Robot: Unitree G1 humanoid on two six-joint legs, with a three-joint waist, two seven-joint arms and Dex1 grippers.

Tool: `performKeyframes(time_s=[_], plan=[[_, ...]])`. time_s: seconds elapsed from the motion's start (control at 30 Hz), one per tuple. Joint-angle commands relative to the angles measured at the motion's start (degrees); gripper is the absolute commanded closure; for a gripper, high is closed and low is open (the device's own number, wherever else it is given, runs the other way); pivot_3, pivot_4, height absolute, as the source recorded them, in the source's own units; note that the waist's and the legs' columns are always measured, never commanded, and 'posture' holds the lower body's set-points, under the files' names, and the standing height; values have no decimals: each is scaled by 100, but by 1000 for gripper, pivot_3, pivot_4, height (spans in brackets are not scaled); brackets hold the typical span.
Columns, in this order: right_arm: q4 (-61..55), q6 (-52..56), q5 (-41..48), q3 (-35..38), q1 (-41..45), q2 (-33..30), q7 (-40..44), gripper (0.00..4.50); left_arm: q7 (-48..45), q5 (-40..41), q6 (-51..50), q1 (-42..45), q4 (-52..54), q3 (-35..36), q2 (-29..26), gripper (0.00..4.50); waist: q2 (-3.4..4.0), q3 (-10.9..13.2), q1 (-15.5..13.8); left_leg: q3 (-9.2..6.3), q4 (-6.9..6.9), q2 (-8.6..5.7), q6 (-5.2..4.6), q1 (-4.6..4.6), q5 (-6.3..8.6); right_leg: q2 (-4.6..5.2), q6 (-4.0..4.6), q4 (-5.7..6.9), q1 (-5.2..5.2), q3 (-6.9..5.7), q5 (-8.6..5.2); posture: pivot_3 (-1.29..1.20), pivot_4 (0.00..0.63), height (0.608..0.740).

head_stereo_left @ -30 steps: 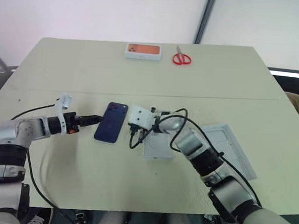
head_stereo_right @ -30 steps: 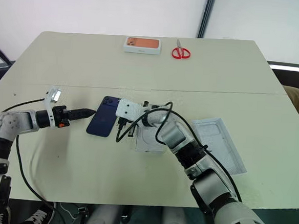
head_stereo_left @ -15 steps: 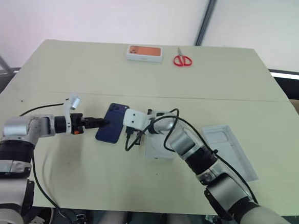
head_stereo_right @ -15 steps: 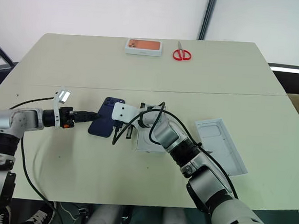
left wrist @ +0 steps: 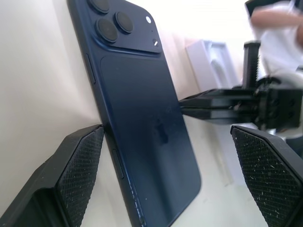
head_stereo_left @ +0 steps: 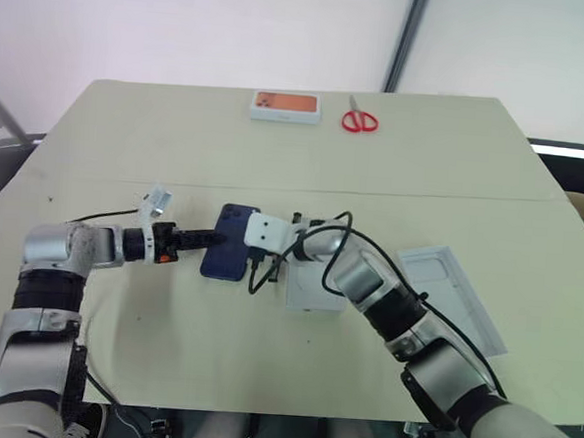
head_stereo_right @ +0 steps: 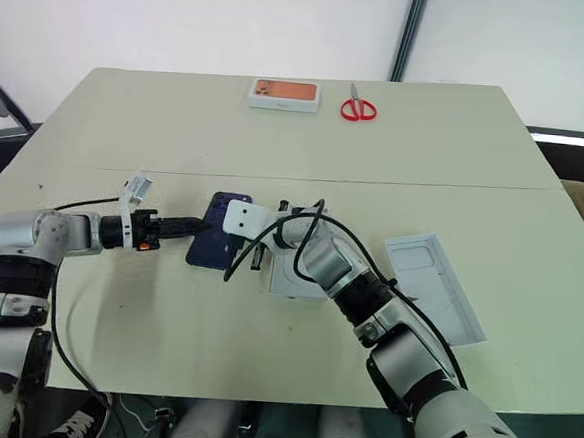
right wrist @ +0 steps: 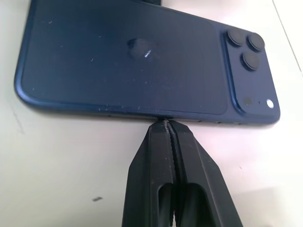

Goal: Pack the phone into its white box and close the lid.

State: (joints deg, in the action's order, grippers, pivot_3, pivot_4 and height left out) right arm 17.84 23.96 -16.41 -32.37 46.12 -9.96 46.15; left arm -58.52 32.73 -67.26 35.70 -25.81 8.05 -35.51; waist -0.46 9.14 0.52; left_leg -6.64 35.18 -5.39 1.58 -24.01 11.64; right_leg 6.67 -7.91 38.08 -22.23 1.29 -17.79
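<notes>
The phone [head_stereo_left: 231,255] lies back-up mid-desk, beside the white box [head_stereo_left: 312,289]. The right gripper [right wrist: 165,126] — pinched together — braces one long edge, likely so the spread-apart left gripper [left wrist: 165,156] can straddle it.

My arms are silver-grey with black joint bands; loose black cables trail to white wrist camera housings.

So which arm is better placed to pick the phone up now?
Probably the left. The left gripper is open with its fingers on either side of the phone; the right gripper is shut, tips against the phone's long edge.
</notes>
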Motion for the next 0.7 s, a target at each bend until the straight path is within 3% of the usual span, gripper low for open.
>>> performKeyframes(time_s=[0.03,0.53,0.7], plan=[[-18,-168,-45,-64,17,101,-31,4448,-125,69,-301,-88,57,-561,366,0,0,0,3,0,0,0,0,0,0,0,0,0,0,0,0,0,150,740],[-37,-235,-111,-12,11,116,18,4448,237,-285,-605,17,865,-775,-268,0,-1,0,63,2,-6,4,1,1,0,-3,0,0,-6,3,0,0,150,740],[21,-290,-100,-15,9,159,4,4448,745,-223,-876,74,907,-658,330,0,0,0,33,2,-6,5,1,2,0,-4,0,0,-4,2,0,0,150,740]])
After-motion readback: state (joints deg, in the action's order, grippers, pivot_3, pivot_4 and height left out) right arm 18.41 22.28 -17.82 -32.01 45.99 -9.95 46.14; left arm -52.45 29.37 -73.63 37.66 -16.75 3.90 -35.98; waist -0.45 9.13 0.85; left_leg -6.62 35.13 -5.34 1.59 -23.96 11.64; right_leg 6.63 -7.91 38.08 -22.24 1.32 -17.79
